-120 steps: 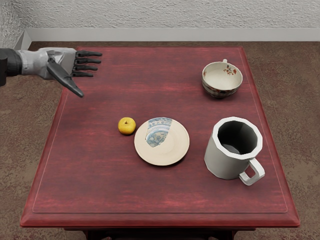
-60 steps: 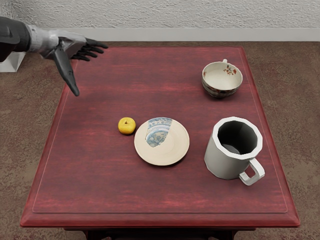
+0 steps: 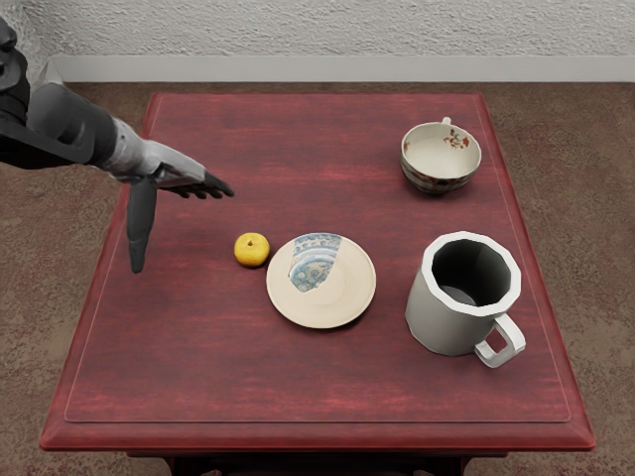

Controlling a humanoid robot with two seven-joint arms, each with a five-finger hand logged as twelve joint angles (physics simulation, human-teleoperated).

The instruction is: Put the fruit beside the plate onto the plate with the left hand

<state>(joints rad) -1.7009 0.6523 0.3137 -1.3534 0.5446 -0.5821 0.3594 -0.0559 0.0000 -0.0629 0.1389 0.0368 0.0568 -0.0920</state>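
Observation:
A small yellow-orange fruit sits on the red table just left of a cream plate with a blue-patterned patch. The two almost touch. My left hand comes in from the upper left and hovers over the table's left side, up and to the left of the fruit. Its fingers are spread and hold nothing, with the thumb pointing down toward the table. The right arm does not show.
A white faceted mug stands right of the plate, handle toward the front. A decorated teacup sits at the back right. The table's left edge runs under my hand.
My left hand has swung down and right from the back-left corner toward the fruit. The fruit and dishes have not moved.

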